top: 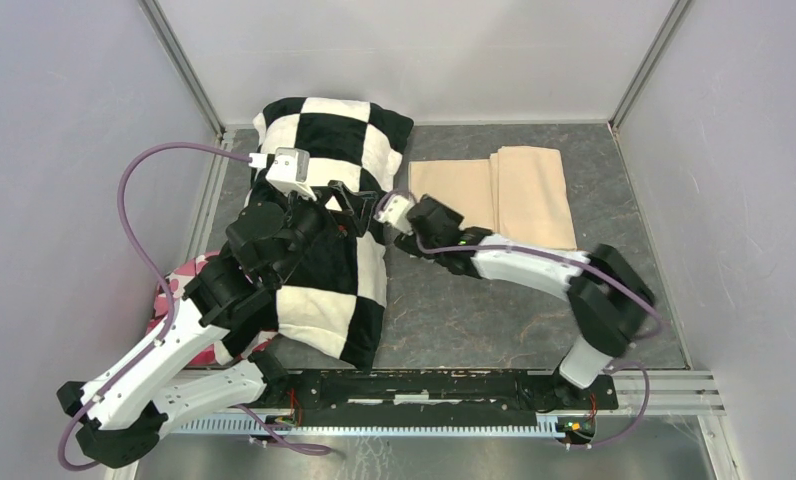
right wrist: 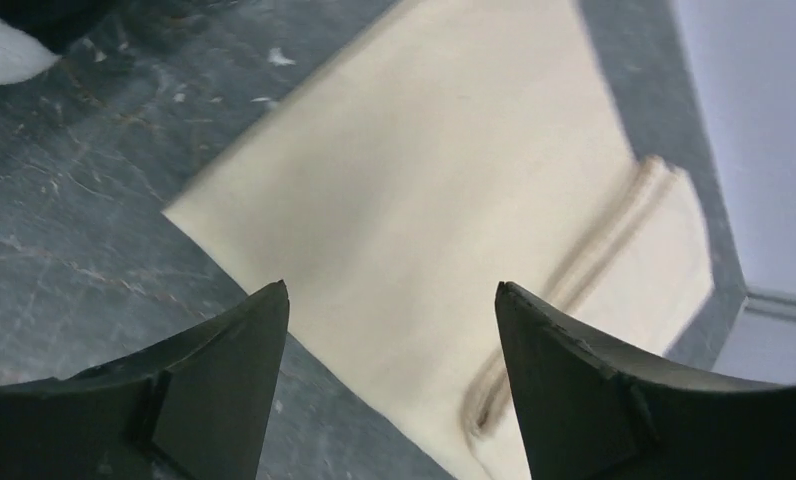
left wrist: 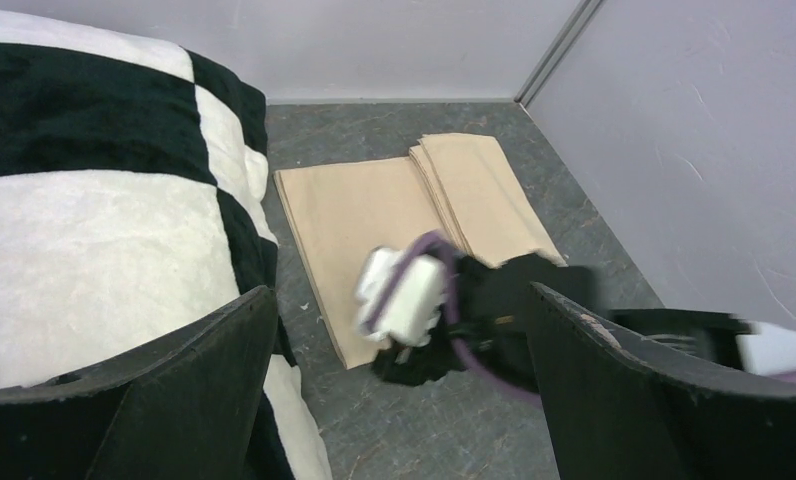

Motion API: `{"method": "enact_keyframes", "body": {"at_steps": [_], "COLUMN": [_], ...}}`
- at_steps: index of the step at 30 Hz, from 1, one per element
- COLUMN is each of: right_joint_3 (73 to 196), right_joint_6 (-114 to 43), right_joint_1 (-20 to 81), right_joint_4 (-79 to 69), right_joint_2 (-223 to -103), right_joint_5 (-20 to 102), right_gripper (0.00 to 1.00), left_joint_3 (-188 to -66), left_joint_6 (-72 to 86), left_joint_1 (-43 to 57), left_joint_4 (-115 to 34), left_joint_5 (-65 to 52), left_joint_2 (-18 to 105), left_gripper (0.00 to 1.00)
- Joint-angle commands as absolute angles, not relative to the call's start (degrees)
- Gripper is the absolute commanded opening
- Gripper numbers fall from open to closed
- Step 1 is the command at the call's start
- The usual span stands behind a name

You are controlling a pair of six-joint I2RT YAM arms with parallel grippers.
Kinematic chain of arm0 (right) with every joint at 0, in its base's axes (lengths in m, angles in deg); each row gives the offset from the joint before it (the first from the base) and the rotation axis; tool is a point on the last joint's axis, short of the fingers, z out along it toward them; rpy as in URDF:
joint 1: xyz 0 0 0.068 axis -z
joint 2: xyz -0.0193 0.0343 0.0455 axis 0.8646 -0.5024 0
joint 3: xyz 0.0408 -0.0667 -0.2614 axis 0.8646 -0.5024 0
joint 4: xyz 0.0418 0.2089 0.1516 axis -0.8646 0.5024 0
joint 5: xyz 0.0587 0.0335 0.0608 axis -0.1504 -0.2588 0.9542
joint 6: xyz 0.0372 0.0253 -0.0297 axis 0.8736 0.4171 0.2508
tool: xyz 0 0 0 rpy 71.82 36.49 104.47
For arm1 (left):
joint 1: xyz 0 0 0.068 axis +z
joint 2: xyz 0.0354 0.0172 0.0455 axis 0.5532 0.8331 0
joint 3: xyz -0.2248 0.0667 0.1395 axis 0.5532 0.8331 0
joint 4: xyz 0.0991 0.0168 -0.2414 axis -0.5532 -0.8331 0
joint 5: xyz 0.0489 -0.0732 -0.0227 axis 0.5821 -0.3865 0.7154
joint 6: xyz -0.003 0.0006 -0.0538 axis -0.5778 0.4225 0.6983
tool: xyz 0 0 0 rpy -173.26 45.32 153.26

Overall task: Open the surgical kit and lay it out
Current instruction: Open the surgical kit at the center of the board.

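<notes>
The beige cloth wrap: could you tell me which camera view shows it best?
Top external: the beige cloth wrap lies flat with nearly its whole outline showing, only its near left corner behind the right arm. Left wrist shows it slanted, partly hidden; right wrist crops it close.

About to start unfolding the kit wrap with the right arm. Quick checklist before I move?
1. Is the right gripper open: ok, jaws spread.
2. Is it over the beige cloth wrap: ok, at its near-left edge.
3. Wrap top bare: ok, folded flat, nothing lying on it.
4. Is the left gripper empty: ok, open, above the checkered pillow.
5. Arms spaced apart: not ok, the grippers nearly meet in the top view.
6. Where the tray and instruments sit: cannot tell, none visible.
</notes>
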State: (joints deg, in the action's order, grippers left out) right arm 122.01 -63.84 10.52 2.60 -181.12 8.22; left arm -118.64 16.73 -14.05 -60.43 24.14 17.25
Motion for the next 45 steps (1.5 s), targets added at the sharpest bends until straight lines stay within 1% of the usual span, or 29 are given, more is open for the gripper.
{"method": "enact_keyframes", "body": {"at_steps": [1,3,5,7,10,14,17,21,24,25,28,31,36,40,43,45], "right_joint_3": [114.8,110.2,109.1,110.1,113.2,117.0,120.0,122.8,123.4,123.4,122.9,121.9,121.4,122.4,123.1,123.4], "right_joint_6": [-59.4,-58.0,-55.8,-52.6,-49.0,-46.9,-46.6,-46.8,-46.6,-46.4,-45.8,-45.2,-44.7,-44.6,-44.6,-44.5], "right_joint_1": [14.3,16.7,19.6,21.7,22.2,22.2,22.3,22.2,22.2,22.2,22.1,22.1,22.0,22.1,22.2,22.1], "right_joint_4": [-1.2,-2.3,1.0,5.5,11.1,14.3,15.7,16.9,17.3,17.6,18.3,18.6,18.4,18.2,18.0,17.9], "right_joint_2": [-165.3,-161.8,-161.8,-164.0,-169.4,-175.8,-180.2,-184.8,-186.3,-186.5,-186.6,-186.6,-187.5,-188.2,-188.5,-188.6], "right_joint_5": [6.9,1.4,-4.0,-7.0,-9.6,-12.9,-14.8,-16.0,-16.1,-16.3,-17.1,-18.3,-19.1,-20.0,-19.8,-18.8], "right_gripper": [0.82,0.83,0.83,0.80,0.74,0.71,0.65,0.53,0.48,0.48,0.55,0.55,0.51,0.44,0.43,0.40], "left_joint_3": [-118.3,-117.7,-117.3,-117.1,-117.3,-117.5,-117.5,-117.3,-117.4,-117.5,-117.7,-117.6,-117.3,-117.4,-117.4,-117.4], "left_joint_6": [17.8,18.1,18.4,18.8,19.2,19.4,19.4,19.4,19.4,19.4,19.3,19.3,19.5,19.5,19.5,19.6], "left_joint_1": [-14.1,-14.1,-14.1,-14.1,-14.1,-14.1,-14.1,-14.1,-14.1,-14.1,-14.1,-14.1,-14.1,-14.1,-14.1,-14.1], "left_joint_4": [-58.8,-58.2,-57.4,-56.7,-56.3,-56.6,-57.4,-58.0,-58.0,-58.0,-58.0,-57.7,-57.0,-57.1,-57.3,-57.4], "left_joint_5": [25.1,24.7,23.8,22.9,21.6,20.9,21.1,21.8,21.9,21.9,21.6,21.3,20.5,20.4,20.6,20.5], "left_joint_2": [16.8,16.8,17.1,17.6,18.5,18.6,18.0,17.4,17.4,17.5,18.0,18.5,19.0,18.9,18.8,18.6], "left_gripper": [0.98,0.98,0.98,0.98,0.98,0.98,0.98,0.98,0.98,0.98,0.99,0.99,0.99,0.99,0.99,0.99]}}
